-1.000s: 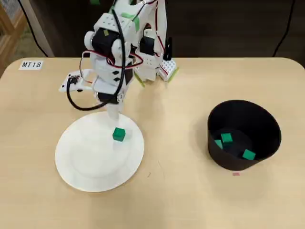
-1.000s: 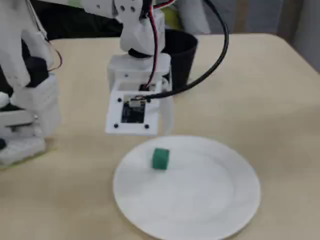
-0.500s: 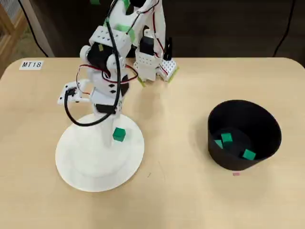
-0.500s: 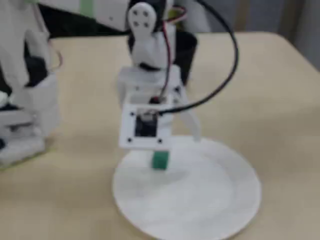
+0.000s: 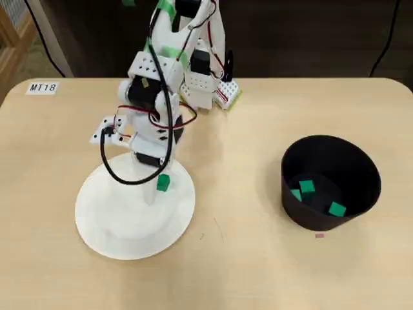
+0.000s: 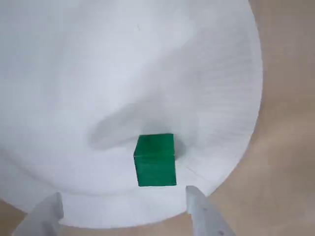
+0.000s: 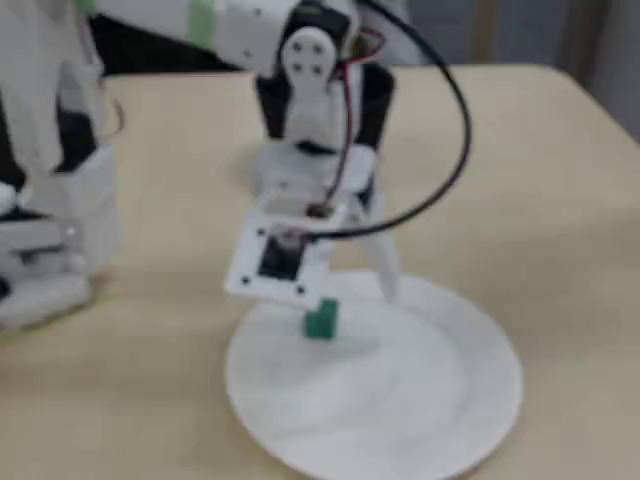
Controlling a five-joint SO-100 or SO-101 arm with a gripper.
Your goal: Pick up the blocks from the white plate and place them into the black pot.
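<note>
In the overhead view, a pale wood-grain tabletop point(image 5: 245, 271) with rounded far corners stood before a dark backdrop. A small white label point(image 5: 42, 87) lay near its corner at ten o'clock. The white plate point(image 5: 110, 226), round, matte and shallow-rimmed, sat at eight o'clock from the centre. One green block point(image 5: 163, 183), a small sharp-edged cube, rested on the plate's upper right part, just inside the rim. The white arm point(image 5: 155, 97), trailing black cable, leaned over the plate from twelve o'clock, and the hand point(image 5: 152, 187) stood at the block; its spread could not be told here. The black pot point(image 5: 330, 182), matte with tall walls, stood at three o'clock, well apart from the plate, with three green cubes point(image 5: 307, 187) on its floor. Bare tabletop lay between plate and pot.

In the wrist view, the plate point(image 6: 123, 64) filled most of the frame, its rim curving from two o'clock down to six, with tan tabletop point(image 6: 285, 147) beyond. The block point(image 6: 155, 160) lay near that rim, with the hand's soft grey shadow toward ten o'clock. The hand point(image 6: 125, 209) was spread apart, its two pale fingers point(image 6: 199, 206) below the cube at five and seven o'clock, neither touching it.

In the blurred fixed view, the hand point(image 7: 345, 300) hung over the plate's point(image 7: 420, 400) far edge, and the block point(image 7: 321, 319) sat just beneath the wrist's square plate. The pot point(image 7: 375, 95) showed behind the arm at twelve o'clock.
</note>
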